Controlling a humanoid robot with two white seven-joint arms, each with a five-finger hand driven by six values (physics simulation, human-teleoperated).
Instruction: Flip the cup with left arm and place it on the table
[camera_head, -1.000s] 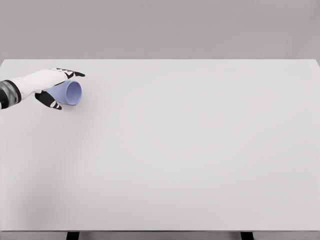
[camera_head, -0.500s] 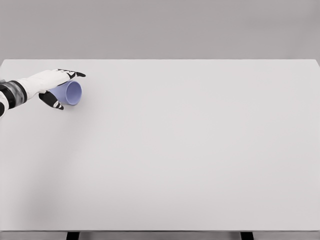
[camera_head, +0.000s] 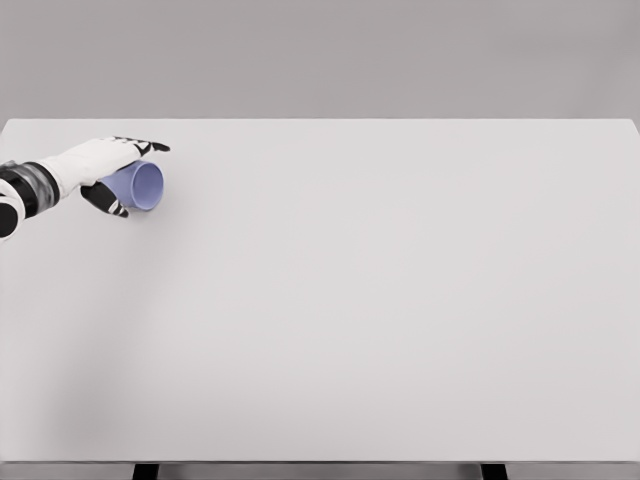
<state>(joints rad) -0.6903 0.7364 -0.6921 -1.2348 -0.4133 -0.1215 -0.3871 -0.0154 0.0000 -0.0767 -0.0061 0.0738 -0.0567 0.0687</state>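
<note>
A small lavender-blue cup (camera_head: 138, 185) lies on its side near the far left of the white table (camera_head: 380, 300), its open mouth turned toward the right and the camera. My left hand (camera_head: 125, 178) comes in from the left edge and is open around the cup, fingers over its top and thumb under its lower side. The cup's base is hidden behind the palm. The right arm does not show.
The table's far edge runs just behind the hand, and its left edge is close to my forearm (camera_head: 25, 188). Two dark table legs (camera_head: 146, 471) show below the front edge.
The forearm has slid slightly right and the thumb has tucked closer under the cup. The cup itself has hardly moved.
</note>
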